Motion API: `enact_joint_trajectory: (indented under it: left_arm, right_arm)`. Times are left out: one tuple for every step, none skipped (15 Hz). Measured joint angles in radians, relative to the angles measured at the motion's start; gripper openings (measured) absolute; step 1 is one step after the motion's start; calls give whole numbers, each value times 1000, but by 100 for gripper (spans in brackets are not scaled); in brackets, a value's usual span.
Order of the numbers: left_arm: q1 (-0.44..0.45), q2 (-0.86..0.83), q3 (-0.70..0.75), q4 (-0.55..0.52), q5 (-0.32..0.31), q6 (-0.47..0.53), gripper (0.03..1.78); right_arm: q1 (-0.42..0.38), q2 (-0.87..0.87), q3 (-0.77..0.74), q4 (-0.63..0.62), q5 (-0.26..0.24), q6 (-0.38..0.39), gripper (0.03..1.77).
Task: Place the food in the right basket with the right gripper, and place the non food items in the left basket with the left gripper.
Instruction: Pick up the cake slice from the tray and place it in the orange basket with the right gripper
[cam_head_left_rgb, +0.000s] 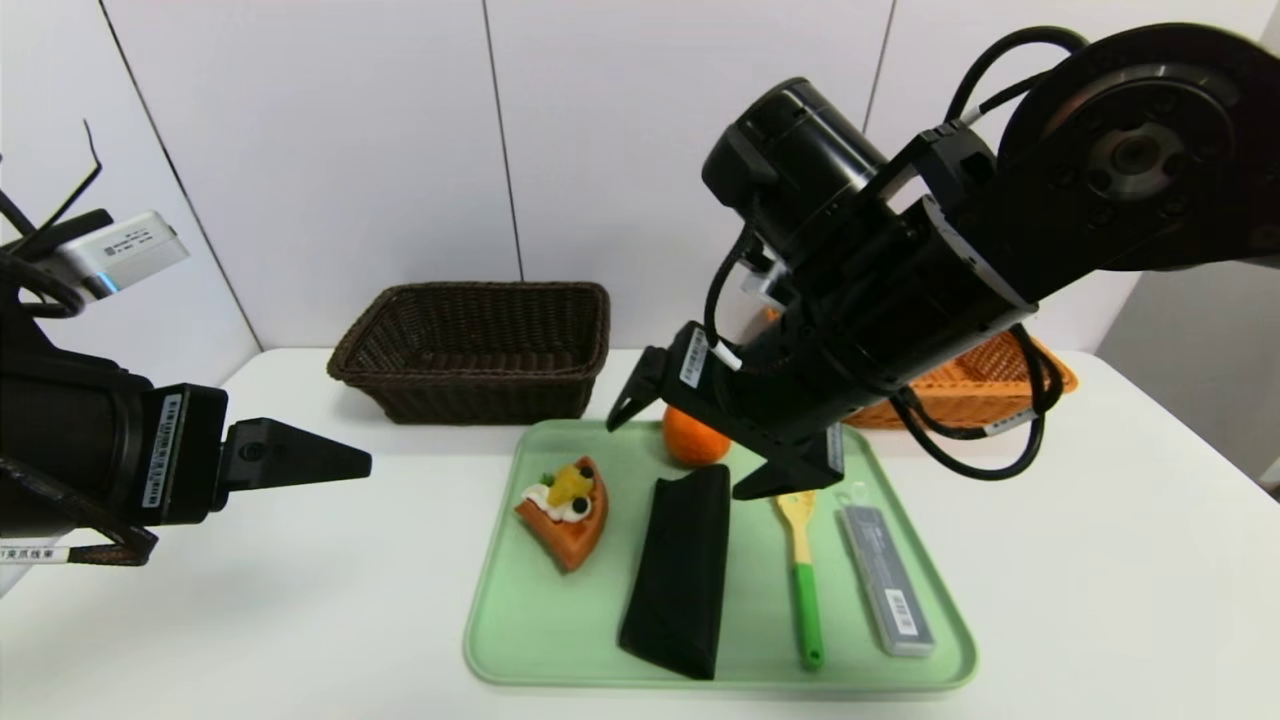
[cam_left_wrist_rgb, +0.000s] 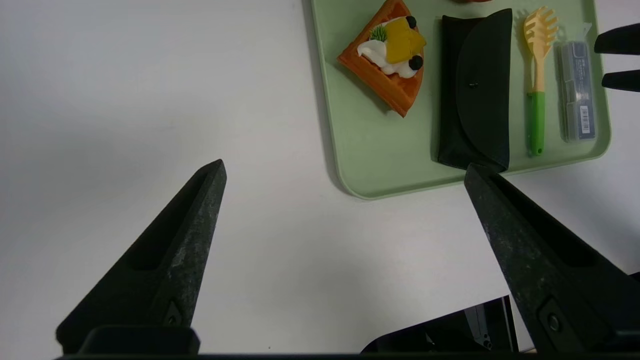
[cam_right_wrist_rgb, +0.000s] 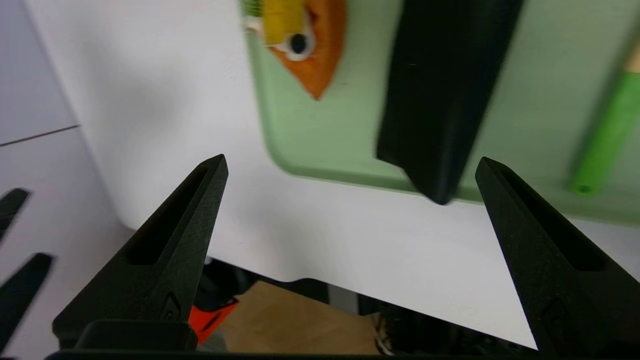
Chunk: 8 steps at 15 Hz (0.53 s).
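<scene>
Over the green tray (cam_head_left_rgb: 520, 640), the right gripper (cam_head_left_rgb: 715, 440) hangs with its fingers spread wide and empty — its wrist camera looks down on the tray's near edge, so it reads as lining up on a food item rather than committed to one. Food on the tray: a waffle slice (cam_head_left_rgb: 566, 510) with cream and fruit at the left end, and an orange (cam_head_left_rgb: 690, 440) at the back, partly hidden by the arm. Non-food: a black glasses case (cam_head_left_rgb: 682, 570) in the middle, a green-handled pasta fork (cam_head_left_rgb: 802, 560), and a clear pencil-lead box (cam_head_left_rgb: 886, 580) at the right end.

Left gripper (cam_left_wrist_rgb: 345, 170) waits off the tray's left side above bare table, fingers wide apart, holding nothing — probably kept clear while the right arm works.

Dark wicker basket (cam_head_left_rgb: 475, 345) sits behind the tray to the left, orange wicker basket (cam_head_left_rgb: 985, 385) behind to the right; neither shows contents from here. Surface is a white table (cam_head_left_rgb: 250, 620) against white wall panels (cam_head_left_rgb: 350, 150).
</scene>
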Motion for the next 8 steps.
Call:
enact_joint_trajectory:
  left_arm:
    - [-3,-3,4,0,0,0,169]
    - [-4,-7,8,1,0,0,169]
    - [-6,-11,11,1,0,0,169]
    - [-6,-15,14,1,0,0,169]
    - [-6,-19,16,1,0,-1,169]
    - [-6,-23,18,1,0,-3,169]
    - [-7,-25,21,1,0,-5,169]
    - [-7,-27,22,1,0,-5,169]
  right_arm:
    - [13,2,0,-40,24,15,171]
    - [24,8,0,-73,38,23,171]
    - [31,18,0,-103,43,36,171]
    - [35,29,0,-141,48,56,171]
    - [36,41,0,-181,59,85,171]
    - [37,53,0,-201,77,107,171]
    - [38,66,0,-204,85,116,171]
    - [38,83,-2,-206,84,120,171]
